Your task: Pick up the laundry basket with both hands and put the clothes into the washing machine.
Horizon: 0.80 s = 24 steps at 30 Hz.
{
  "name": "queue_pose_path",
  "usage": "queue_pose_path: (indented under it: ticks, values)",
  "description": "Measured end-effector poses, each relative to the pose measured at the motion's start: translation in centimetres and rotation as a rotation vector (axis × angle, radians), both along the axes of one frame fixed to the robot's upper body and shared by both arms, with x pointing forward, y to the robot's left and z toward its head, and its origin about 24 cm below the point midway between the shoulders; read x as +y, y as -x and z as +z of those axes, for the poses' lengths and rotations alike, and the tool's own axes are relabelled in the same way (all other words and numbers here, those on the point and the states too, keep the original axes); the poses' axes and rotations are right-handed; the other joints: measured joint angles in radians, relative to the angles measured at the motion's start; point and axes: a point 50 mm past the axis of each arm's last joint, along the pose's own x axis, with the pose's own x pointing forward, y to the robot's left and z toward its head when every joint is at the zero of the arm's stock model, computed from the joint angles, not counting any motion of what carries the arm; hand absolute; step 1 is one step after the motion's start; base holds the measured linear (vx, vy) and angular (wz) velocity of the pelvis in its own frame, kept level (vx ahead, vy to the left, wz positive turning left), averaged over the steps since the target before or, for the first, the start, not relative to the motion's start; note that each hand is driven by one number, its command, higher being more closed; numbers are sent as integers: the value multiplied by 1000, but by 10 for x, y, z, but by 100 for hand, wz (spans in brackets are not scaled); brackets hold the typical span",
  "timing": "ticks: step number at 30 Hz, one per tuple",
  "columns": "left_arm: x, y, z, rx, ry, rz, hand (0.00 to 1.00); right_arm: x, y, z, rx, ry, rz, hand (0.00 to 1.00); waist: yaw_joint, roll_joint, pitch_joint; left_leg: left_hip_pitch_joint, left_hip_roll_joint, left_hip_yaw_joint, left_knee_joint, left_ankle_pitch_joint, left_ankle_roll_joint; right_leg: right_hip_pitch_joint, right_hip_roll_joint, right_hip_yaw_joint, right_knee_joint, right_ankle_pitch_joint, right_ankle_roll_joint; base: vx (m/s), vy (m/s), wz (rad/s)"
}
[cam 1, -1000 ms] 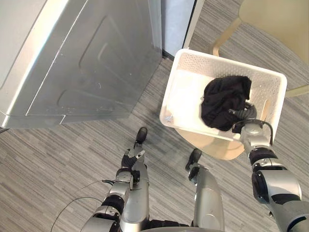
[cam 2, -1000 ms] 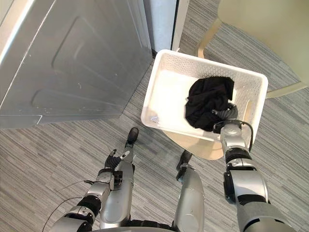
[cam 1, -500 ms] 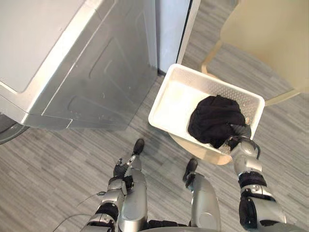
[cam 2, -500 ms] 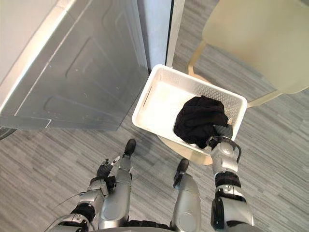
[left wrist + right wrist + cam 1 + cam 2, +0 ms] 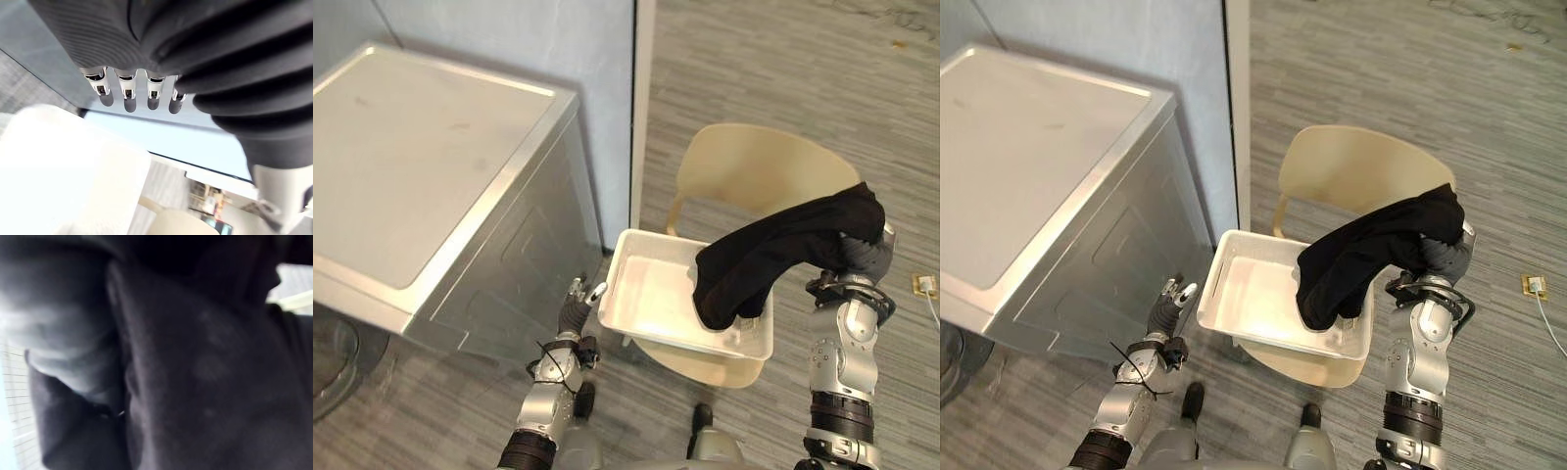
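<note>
Fingers (image 5: pixel 126 95) of the left hand (image 5: pixel 575 311) are held straight at the basket's (image 5: pixel 656 294) left rim, perhaps touching. A black garment (image 5: pixel 773 255) is draped from the right hand (image 5: pixel 867 258) into the basket; the hand grips it.

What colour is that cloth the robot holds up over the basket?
The garment is plain black, best seen in the left eye view, hanging from the right hand.

The right hand (image 5: pixel 864 258) has lifted the black garment (image 5: pixel 773 257) up, its lower end trailing in the basket (image 5: pixel 646 294).
</note>
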Motion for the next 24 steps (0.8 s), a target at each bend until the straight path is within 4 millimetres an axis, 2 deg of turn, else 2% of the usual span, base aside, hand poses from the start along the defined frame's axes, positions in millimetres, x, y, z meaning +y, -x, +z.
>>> queue_pose_path:
  ticks: [4,8,11,15,16,18,22,24]
  values:
    - [-18,-6,27,-123,22,-91,0,5,5,16,-76,32,22,100,-5,9,-47,52,2,62,0,-18,1,34,6,56,-53,33,5,-12,24,-46]
    - [-46,-20,52,-230,41,-224,0,15,-1,31,-134,89,99,100,-32,24,-90,102,2,120,-2,-33,3,51,11,113,-72,44,13,-33,18,-45]
    - [-74,-32,77,-329,20,-344,0,19,-9,58,-240,113,140,100,-59,37,-110,117,5,157,-4,-40,-3,55,19,148,-108,71,12,-53,8,-36]
    - [-102,-36,99,-414,3,-470,0,21,-14,79,-311,128,177,100,-85,44,-130,130,20,161,-10,-42,-7,68,33,153,-121,77,10,-43,-16,-10]
    - [-103,-36,100,-418,2,-475,0,21,-14,80,-315,130,180,100,-86,44,-131,130,20,160,-10,-42,-7,68,33,153,-121,77,10,-20,-28,-5]
    - [-123,-39,102,-421,-28,-561,0,25,-19,96,-363,152,217,100,-89,46,-148,133,30,162,-10,-42,-7,68,43,159,-123,81,6,-11,-22,-6]
    - [-140,-47,94,-366,-67,-605,0,37,-24,118,-453,149,272,100,-108,41,-154,134,37,165,-10,-42,-7,68,52,164,-127,84,2,-20,-16,-5]
    - [-147,-51,93,-349,-78,-607,0,39,-24,123,-476,159,283,100,-111,36,-157,136,37,170,-11,-42,-7,67,52,167,-127,84,1,-14,-6,-5]
